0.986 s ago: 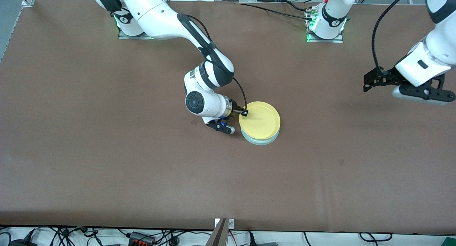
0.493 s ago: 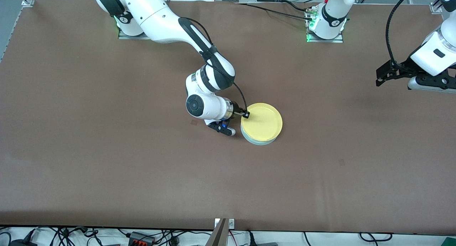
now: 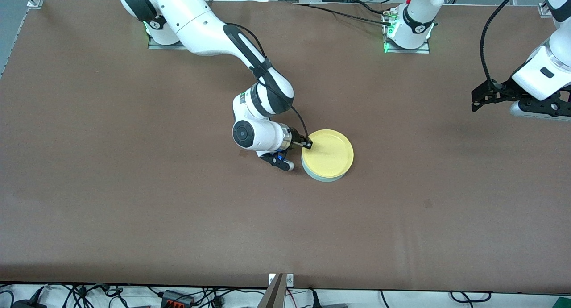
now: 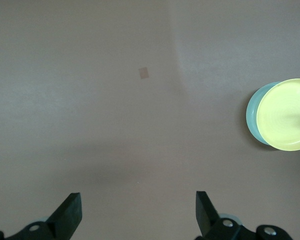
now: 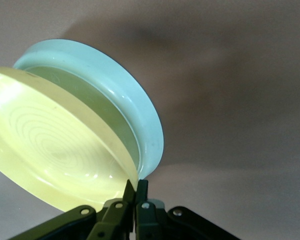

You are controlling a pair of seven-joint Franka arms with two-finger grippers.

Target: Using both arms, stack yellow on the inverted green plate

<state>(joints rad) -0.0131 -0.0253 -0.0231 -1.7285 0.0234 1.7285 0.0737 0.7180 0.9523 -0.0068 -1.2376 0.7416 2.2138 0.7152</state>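
The yellow plate point(image 3: 328, 153) lies right way up on the inverted pale green plate point(image 3: 324, 177) in the middle of the table, slightly offset so the green rim shows on the side nearer the front camera. My right gripper point(image 3: 304, 148) is low beside the stack and shut on the yellow plate's rim. In the right wrist view its jaws point(image 5: 136, 186) pinch the yellow rim point(image 5: 50, 145) against the green plate point(image 5: 115, 85). My left gripper point(image 3: 476, 103) hangs open and empty above the table's left-arm end. Its wrist view point(image 4: 138, 200) shows both plates, yellow point(image 4: 285, 114) on green point(image 4: 252, 116).
The brown table point(image 3: 134, 187) has small darker square marks point(image 3: 243, 153) beside the right wrist and another point(image 3: 428, 203) nearer the front camera. The arm bases point(image 3: 407, 33) stand along the table's edge farthest from the front camera.
My left gripper has drawn away from the plates toward its own end of the table. My right gripper has shifted the yellow plate slightly toward the left arm's end.
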